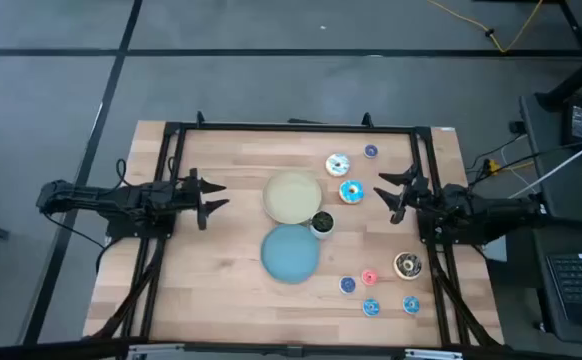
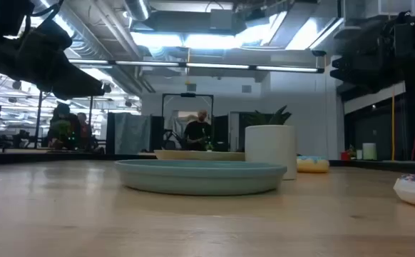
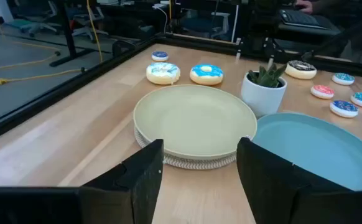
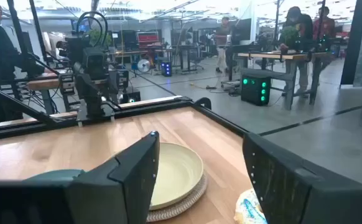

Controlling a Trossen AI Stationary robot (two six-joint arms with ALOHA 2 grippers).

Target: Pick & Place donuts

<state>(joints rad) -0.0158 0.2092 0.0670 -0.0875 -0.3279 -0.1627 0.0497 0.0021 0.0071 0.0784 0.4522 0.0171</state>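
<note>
Pale wooden table point(image 1: 221, 270), matt smooth plates point(image 3: 193, 118), glossy iced donuts point(image 3: 206, 74).

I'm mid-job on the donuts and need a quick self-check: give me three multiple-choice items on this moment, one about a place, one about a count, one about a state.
1. Where does the small plant pot stand?
A. between the cream plate and the blue plate
B. at a far table corner
C. on the blue plate

2. How many donuts lie on either plate?
A. none
B. two
C. four

3. How are the two claws?
A. both shut on donuts
B. both open and empty
C. one open, one shut

Answers: 1 A, the high view shows the pot at the plates' right edges, where they meet. 2 A, both plates are bare in the high view. 3 B, the left claw and right claw show spread fingers holding nothing.
</note>
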